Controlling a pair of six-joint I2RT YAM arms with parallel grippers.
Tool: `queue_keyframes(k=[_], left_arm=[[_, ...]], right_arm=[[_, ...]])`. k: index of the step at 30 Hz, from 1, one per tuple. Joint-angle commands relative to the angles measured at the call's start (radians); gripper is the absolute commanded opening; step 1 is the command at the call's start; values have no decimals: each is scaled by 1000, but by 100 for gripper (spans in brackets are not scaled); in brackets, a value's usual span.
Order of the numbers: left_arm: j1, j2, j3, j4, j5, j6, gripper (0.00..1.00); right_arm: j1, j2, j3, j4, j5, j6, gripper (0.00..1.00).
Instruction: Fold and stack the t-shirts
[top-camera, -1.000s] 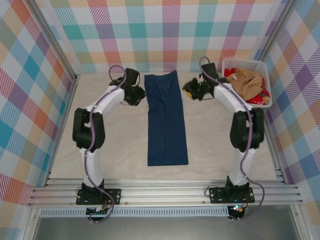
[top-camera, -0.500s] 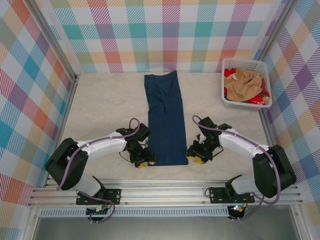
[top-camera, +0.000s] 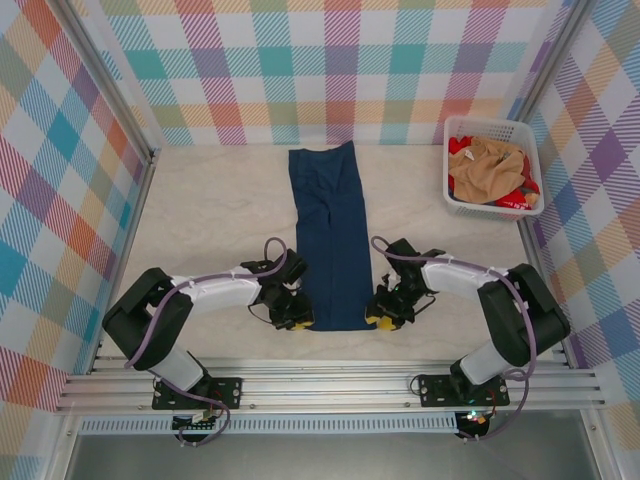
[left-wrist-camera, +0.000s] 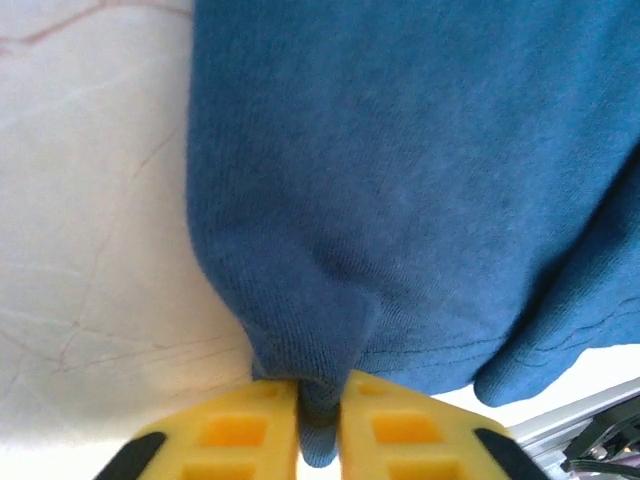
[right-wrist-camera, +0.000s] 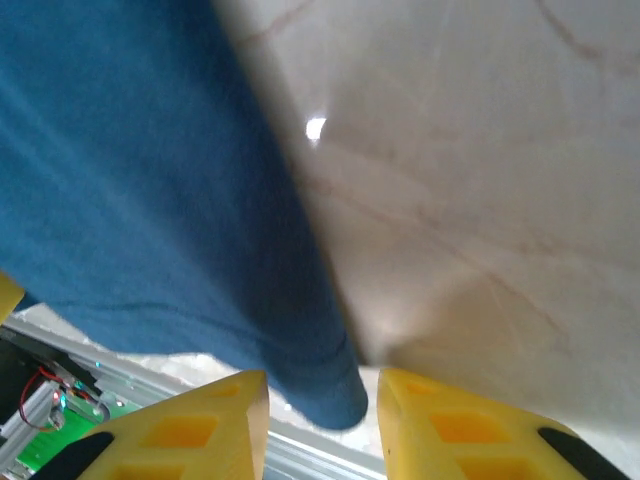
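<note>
Navy t-shirt (top-camera: 330, 235) lies mid-frame on the tabletop (top-camera: 220, 220), folded into a long strip. Left fingers (left-wrist-camera: 235, 435) pinch its lower-left corner. Right fingers (right-wrist-camera: 470, 430) straddle the lower-right corner, apart, not gripping. Crosswise folds likely left; other t-shirts (top-camera: 490, 165) sit in the basket (top-camera: 452, 160), upper right.

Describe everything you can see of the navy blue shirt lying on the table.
The navy shirt is soft knit cloth, folded into a long narrow strip. It lies flat down the middle of the table, with no print showing. A stitched hem runs along its near edge. The left gripper pinches its near left corner. The right gripper stands open astride its near right corner.
</note>
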Motion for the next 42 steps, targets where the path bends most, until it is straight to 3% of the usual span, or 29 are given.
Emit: queue_keyframes(k=[1, 5, 7, 9, 18, 27, 33, 42], left_arm=[[-15, 14, -22, 19, -44, -13, 9], [-28, -19, -24, -21, -42, -13, 0], [-42, -51, -36, -44, -29, -26, 0], [-60, -89, -62, -56, -9, -53, 0], [-138, -279, -218, -38, 21, -215, 0], [-137, -466, -133, -201, -44, -241, 0], [-22, -471, 21, -252, -159, -218, 0], [262, -135, 313, -204, -126, -61, 0]], right_arm=[[27, 56, 31, 45, -27, 43, 30], [55, 63, 18, 69, -16, 85, 17], [68, 36, 19, 47, 4, 93, 5], [82, 0, 16, 6, 19, 91, 0], [164, -89, -36, -142, -49, 64, 0], [166, -187, 74, -236, -127, 106, 0], [144, -159, 236, -266, -76, 145, 0], [-5, 114, 582, -302, 47, 84, 0]])
